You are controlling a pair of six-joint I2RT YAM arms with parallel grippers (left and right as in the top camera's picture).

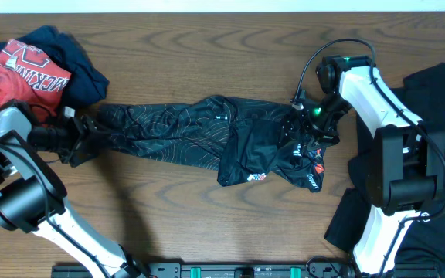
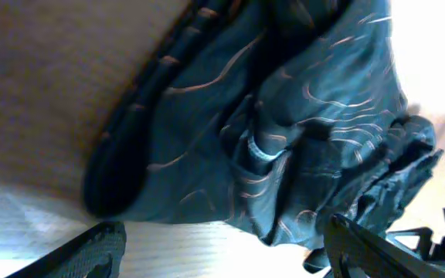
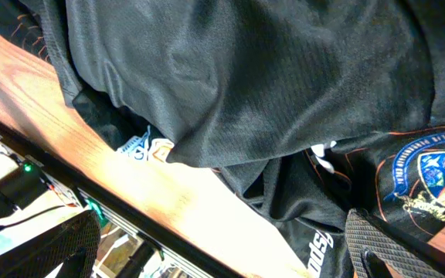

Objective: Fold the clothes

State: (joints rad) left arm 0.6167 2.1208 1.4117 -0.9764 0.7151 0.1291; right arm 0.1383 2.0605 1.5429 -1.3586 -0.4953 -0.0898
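Wooden desk (image 1: pixel 207 62) carries the black jersey (image 1: pixel 176 127) stretched, crumpled and unfolded, between both arms. One end lies at the spread left jaws, the other under the spread right jaws. Beyond them, a red-and-navy heap (image 1: pixel 29 69) and black garment (image 1: pixel 439 100) lie; folding looks barely begun.

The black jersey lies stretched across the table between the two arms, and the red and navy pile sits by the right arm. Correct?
No: the red and navy pile sits by the left arm, as the overhead view shows. A plain black garment lies by the right arm. The jersey does lie stretched between the arms.
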